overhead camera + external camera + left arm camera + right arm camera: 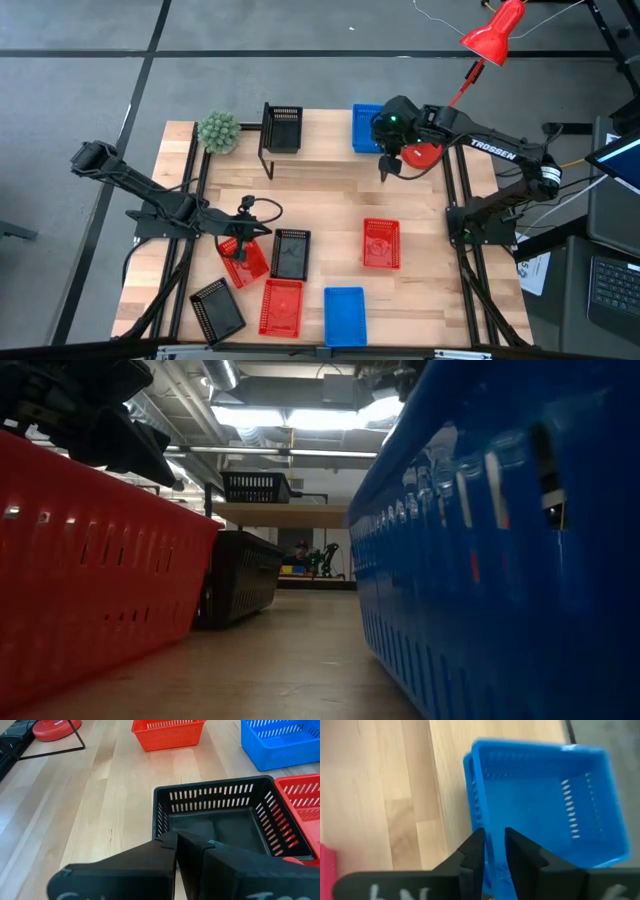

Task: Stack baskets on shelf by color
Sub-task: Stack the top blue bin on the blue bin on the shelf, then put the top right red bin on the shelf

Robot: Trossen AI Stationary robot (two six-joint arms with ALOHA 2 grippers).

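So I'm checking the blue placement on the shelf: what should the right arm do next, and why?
Probably finish opening and lift straight up. The right tool straddles the wall of the blue basket, which already sits on the shelf, fingers parting. Then it can go for the other blue basket at the table's near edge.

A blue basket with slotted mesh walls is sitting on the pale wood shelf, and a black basket is showing dark beside it. A second blue basket, red baskets and black baskets are lying on the light, streaky-grained table. A green spiky plant and a red lamp are standing out brightly.
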